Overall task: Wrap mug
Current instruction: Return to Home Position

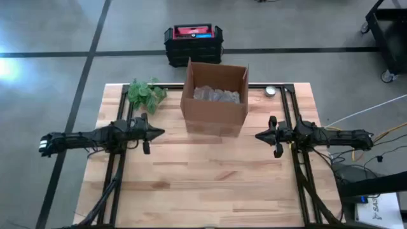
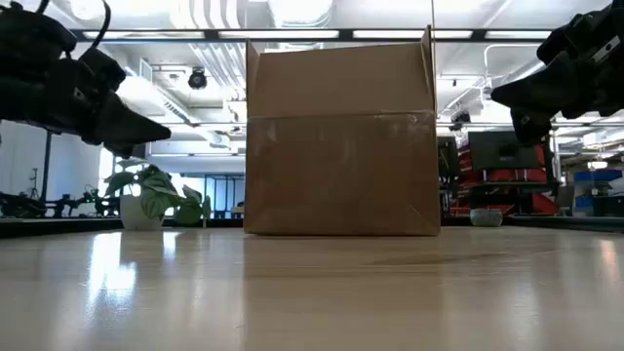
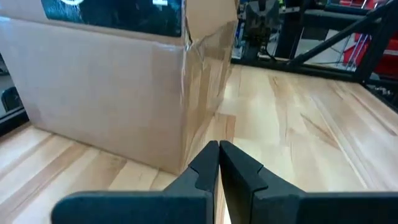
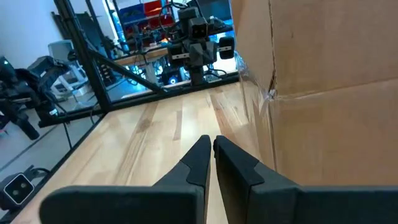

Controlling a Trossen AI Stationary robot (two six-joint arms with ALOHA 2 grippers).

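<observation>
- Logged cardboard box (image 1: 213, 118) upright and open-topped on the wooden table (image 1: 210, 184), toward the far edge, about midway between the two arms.
- Saw crumpled bubble wrap (image 1: 217, 95) inside the box, lying against its floor; could not tell any mug or cup colour through the wrap.
- Found left gripper (image 1: 162, 132) raised off the table, to the left of the box and slightly nearer the front edge, pointing toward the table's middle, clear of the box.
- Checked left wrist view: fingers (image 3: 202, 171) pressed together tip to tip, nothing between them, box corner just ahead.
- Found right gripper (image 1: 257, 135) raised likewise to the right of the box, pointing back toward the left arm, clear of the box.
- Checked right wrist view: both fingers closed against each other, nothing held, box wall close alongside.
- Confirmed in low view: both grippers hung above the tabletop, one on each side of the box, neither touching it.
- Noted green plant (image 1: 145, 93) at the far left of the table, near the box but apart from it.
- Noted small round object (image 1: 271, 91) at the far right, just beside the frame rail; could not identify it.
- Noted black crate (image 1: 193, 43) with a red top on the floor beyond the table.
</observation>
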